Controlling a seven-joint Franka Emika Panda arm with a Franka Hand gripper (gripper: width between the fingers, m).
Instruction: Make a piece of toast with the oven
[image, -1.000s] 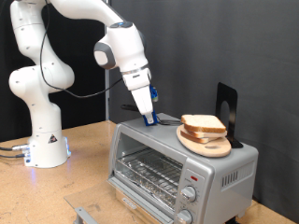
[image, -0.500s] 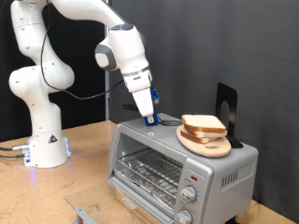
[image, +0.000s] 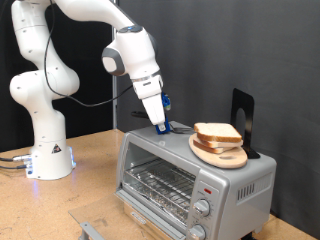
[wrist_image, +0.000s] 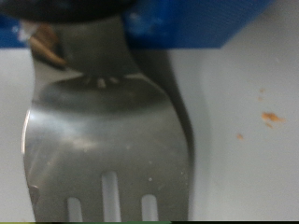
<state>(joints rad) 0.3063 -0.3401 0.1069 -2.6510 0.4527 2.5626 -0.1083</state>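
The silver-grey oven (image: 190, 180) stands at the exterior view's lower right, its wire rack (image: 158, 186) showing at the front. On its top lies a round wooden plate (image: 232, 158) with two stacked bread slices; the upper one is the piece of toast (image: 216, 131). My gripper (image: 160, 126) points down onto the oven top just left of the plate, shut on a metal slotted utensil (image: 177, 128). The wrist view shows that utensil (wrist_image: 98, 140) close up under a blue finger pad (wrist_image: 201, 23), over the pale oven top with crumbs (wrist_image: 271, 118).
A black upright stand (image: 243, 118) sits behind the plate on the oven. The oven's two knobs (image: 199, 220) are at its front right. The robot base (image: 48, 150) stands at the left on the wooden table (image: 90, 165). A grey metal piece (image: 90, 229) lies at the bottom edge.
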